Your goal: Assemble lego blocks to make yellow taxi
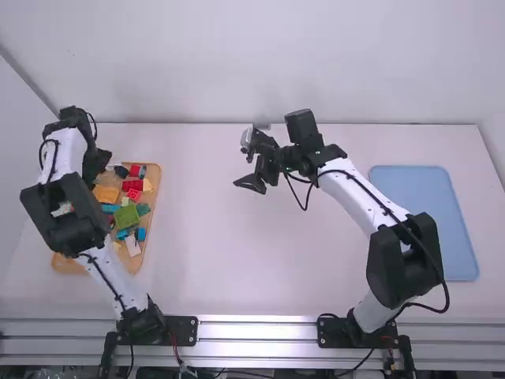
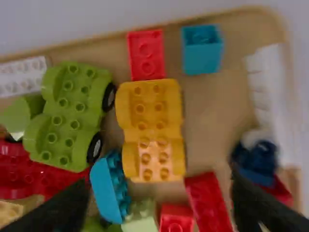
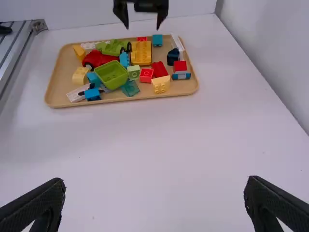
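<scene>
In the high view, the left gripper [image 1: 96,162] is above the wooden tray [image 1: 156,189], which lies at nine o'clock of the table [image 1: 213,253]; its fingers are apart, released. The yellow car base [image 1: 106,194] is in this tray, near twelve o'clock, studs upward. The right gripper [image 1: 247,164], toward the table's twelve o'clock, is also released, its fingers widely separated

No text, label, brand, number or sign was legible in the high view or in either wrist view.
</scene>
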Tool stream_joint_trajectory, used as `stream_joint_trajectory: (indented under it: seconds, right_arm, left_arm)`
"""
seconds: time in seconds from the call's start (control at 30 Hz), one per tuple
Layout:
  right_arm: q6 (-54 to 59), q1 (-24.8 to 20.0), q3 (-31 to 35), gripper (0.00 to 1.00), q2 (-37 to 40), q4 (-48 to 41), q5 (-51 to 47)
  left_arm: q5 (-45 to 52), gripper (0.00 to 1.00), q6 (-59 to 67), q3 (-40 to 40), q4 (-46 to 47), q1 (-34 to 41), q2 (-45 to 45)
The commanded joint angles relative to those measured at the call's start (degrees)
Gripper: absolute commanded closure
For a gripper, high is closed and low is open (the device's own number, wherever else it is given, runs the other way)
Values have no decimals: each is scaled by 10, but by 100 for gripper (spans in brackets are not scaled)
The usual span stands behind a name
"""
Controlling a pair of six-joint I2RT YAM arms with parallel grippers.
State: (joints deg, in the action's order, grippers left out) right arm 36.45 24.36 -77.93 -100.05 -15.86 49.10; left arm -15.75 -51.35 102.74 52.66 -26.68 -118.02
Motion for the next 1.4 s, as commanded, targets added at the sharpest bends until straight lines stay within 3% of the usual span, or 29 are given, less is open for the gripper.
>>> stream_joint_trajectory:
  seconds: [0.0, 0.27, 0.6, 0.9, 1.37]
  right_arm:
    - [-3, -1, -7, 2, -4, -8, 5]
    - [-2, 0, -7, 2, -4, -10, 5]
    - [0, 4, -7, 1, -4, -9, 5]
    - [0, 4, -7, 1, -4, -10, 5]
    - [0, 4, -7, 2, -4, -14, 5]
  left_arm:
    - [0, 0, 28, -52, -28, 0, 30]
    - [147, 1, 107, -121, -131, -42, 19]
    - [151, 2, 88, -110, -151, -43, -25]
    - [136, 0, 83, -31, -56, -44, -68]
    - [129, 3, 73, -23, -45, -45, -94]
